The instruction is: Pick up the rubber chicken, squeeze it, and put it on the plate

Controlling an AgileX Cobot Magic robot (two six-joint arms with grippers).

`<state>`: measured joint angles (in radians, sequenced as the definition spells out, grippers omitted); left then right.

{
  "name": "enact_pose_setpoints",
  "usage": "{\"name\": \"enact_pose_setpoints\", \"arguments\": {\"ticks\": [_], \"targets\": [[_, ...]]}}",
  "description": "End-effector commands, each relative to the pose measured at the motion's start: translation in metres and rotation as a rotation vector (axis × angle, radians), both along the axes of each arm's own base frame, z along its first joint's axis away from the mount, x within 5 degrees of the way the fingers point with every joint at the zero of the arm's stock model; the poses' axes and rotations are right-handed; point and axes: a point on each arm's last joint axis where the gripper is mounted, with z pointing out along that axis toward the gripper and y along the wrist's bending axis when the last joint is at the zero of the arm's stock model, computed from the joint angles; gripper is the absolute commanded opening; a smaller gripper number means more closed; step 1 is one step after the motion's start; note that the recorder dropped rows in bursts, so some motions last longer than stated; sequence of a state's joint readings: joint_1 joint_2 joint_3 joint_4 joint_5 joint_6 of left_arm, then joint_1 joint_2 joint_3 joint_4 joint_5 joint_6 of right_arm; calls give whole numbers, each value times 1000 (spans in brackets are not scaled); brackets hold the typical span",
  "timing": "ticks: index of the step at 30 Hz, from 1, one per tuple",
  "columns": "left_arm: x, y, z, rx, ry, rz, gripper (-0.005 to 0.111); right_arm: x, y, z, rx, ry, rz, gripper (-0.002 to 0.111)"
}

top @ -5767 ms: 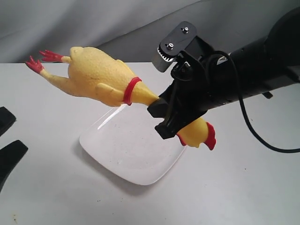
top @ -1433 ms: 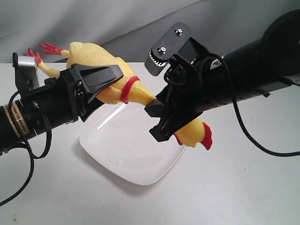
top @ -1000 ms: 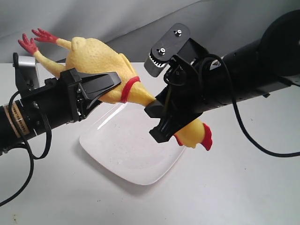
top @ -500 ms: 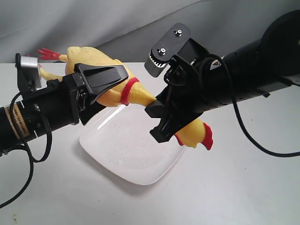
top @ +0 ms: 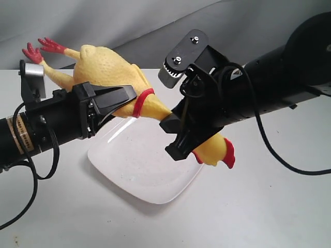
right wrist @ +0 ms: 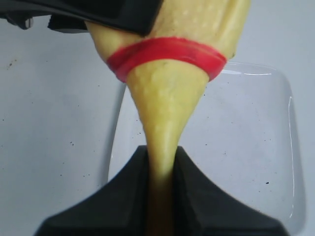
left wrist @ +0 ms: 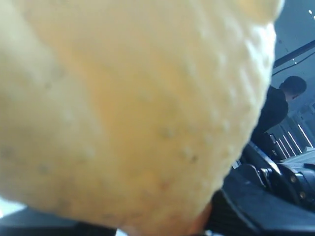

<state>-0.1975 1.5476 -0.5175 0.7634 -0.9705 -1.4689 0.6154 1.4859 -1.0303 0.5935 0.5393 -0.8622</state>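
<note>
The yellow rubber chicken [top: 106,67] hangs in the air above the white plate [top: 145,173], with its red feet up at the far left and its red-combed head low at the right. My right gripper [top: 175,124] is shut on the thin neck just past the red collar; in the right wrist view the neck [right wrist: 162,128] runs between the two black fingers. My left gripper [top: 115,98] reaches in from the left and clamps the plump body from the side, one black finger [top: 111,97] lying across the underside. The left wrist view is filled by the bumpy yellow body [left wrist: 123,98].
The plate rests on a pale grey table [top: 269,206] under both arms. A grey cloth backdrop [top: 129,26] hangs behind. A black cable [top: 279,150] loops from the right arm down over the table. The left arm carries a silver camera block [top: 32,77].
Since half a second ago the chicken's body and feet have tipped upward and the left gripper's near finger sits lower and tighter on the body. The right gripper holds still on the neck.
</note>
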Motion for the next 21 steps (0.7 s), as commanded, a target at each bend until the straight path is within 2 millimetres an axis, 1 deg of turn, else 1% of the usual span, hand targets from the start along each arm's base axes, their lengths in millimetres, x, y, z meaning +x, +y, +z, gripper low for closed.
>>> {"name": "enact_pose_setpoints", "arguments": {"ticks": [1,2,4,5,6,7,8,9,12,15,16,18,20,21], "targets": [[1,1,-3,31,10,10,2,0,0,6,20,-27,-11,0],[0,1,-2,27,6,8,3,0,0,6,20,-27,-11,0],[0,0,0,7,-6,6,18,0,0,6,20,-27,-11,0],[0,0,2,-18,-21,0,39,0,0,6,20,-27,-11,0],[0,0,4,-33,-29,-3,53,0,0,5,20,-26,-10,0],[0,0,7,-63,-45,0,78,0,0,5,19,-24,-9,0],[0,-1,8,-74,-56,-7,98,-1,0,5,18,-22,-7,0],[0,-1,9,-81,-58,-9,105,-1,0,5,18,-22,-7,0],[-3,-3,8,-64,-67,-48,104,0,-1,6,14,-35,-12,0],[-14,-9,11,-24,-62,-170,104,13,-9,9,37,-85,-119,0],[-21,-11,15,-19,-55,-223,104,19,-14,11,48,-95,-150,0],[-32,-14,23,-13,-62,-301,104,25,-22,11,47,-99,-181,0],[-49,-16,40,-42,-69,-405,104,30,-32,11,42,-91,-211,0],[-55,-16,45,-49,-73,-430,104,30,-33,11,38,-89,-210,0]]}}
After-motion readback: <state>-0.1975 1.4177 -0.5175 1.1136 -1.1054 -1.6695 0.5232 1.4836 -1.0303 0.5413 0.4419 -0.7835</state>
